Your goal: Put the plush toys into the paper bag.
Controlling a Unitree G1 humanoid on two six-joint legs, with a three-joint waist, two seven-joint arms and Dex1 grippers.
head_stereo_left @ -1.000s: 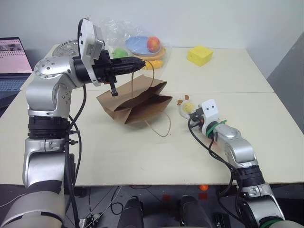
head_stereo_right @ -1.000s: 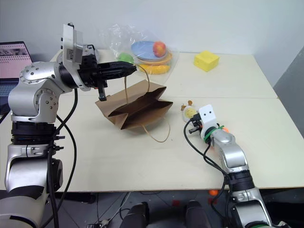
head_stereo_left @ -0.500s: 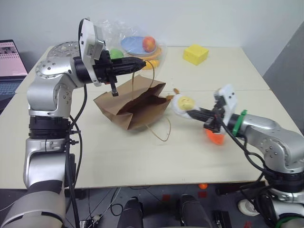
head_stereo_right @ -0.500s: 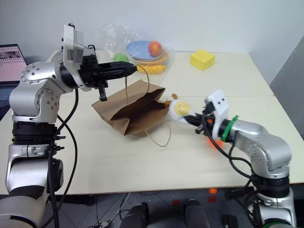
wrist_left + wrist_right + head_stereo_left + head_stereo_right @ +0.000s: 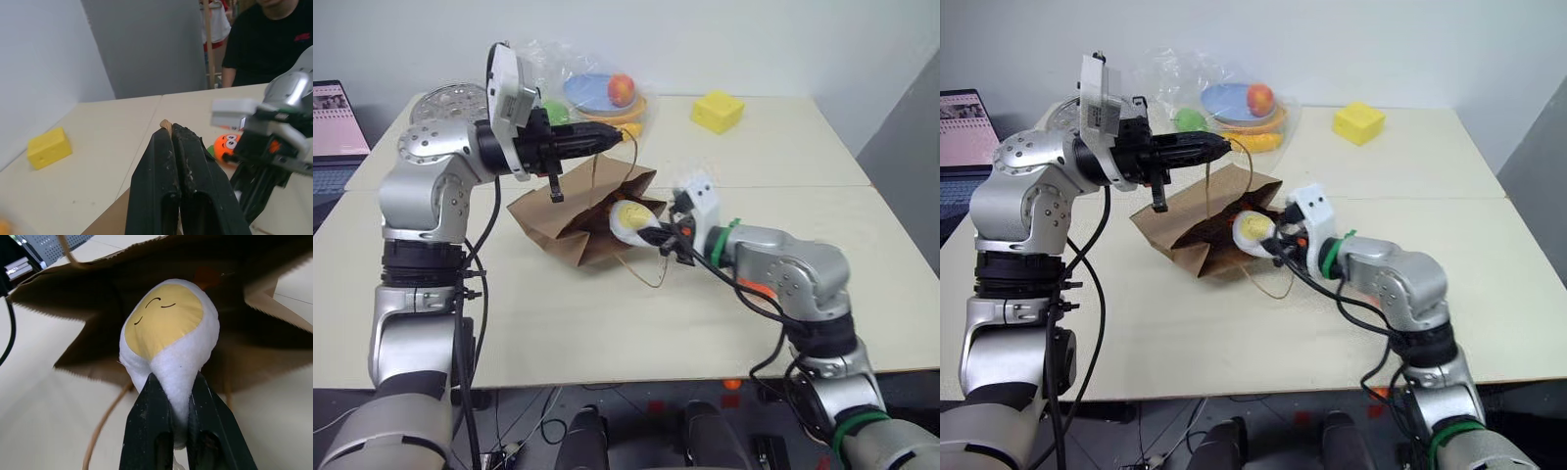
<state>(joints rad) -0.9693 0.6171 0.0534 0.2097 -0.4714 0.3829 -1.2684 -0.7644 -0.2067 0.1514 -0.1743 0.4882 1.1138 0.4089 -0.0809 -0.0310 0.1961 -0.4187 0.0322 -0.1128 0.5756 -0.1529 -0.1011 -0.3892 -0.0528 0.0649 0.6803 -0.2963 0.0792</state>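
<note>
The right gripper (image 5: 658, 238) has swung in from well out to the side of the paper bag (image 5: 579, 217) and now sits right at the bag's open mouth, its two black fingers (image 5: 149, 426) pinched narrow on the white edge of the egg toy (image 5: 631, 219); a second ago it was off beside the bag with the egg only just picked up from the table (image 5: 607, 323), so the carry is nearly finished; in the right wrist view the egg's yellow yolk faces the camera with the dark inside of the bag straight behind it, so the toy looks lined up with the opening, though whether it has crossed the rim I cannot tell; the left gripper (image 5: 617, 133) hangs above the bag's upper edge, fingers pressed together on a thin twisted paper handle (image 5: 628, 157), and it has hardly shifted over that second, holding the mouth open; the carrot toy (image 5: 226, 146) lies on the table on the far side of the right arm from the bag, untouched, seen past the left fingers in the left wrist view; my reading is that the first toy is about to go in, needing a short push deeper into the bag and then a release, while the carrot remains to be fetched afterwards; the risk is the egg catching on the bag's lower lip
</note>
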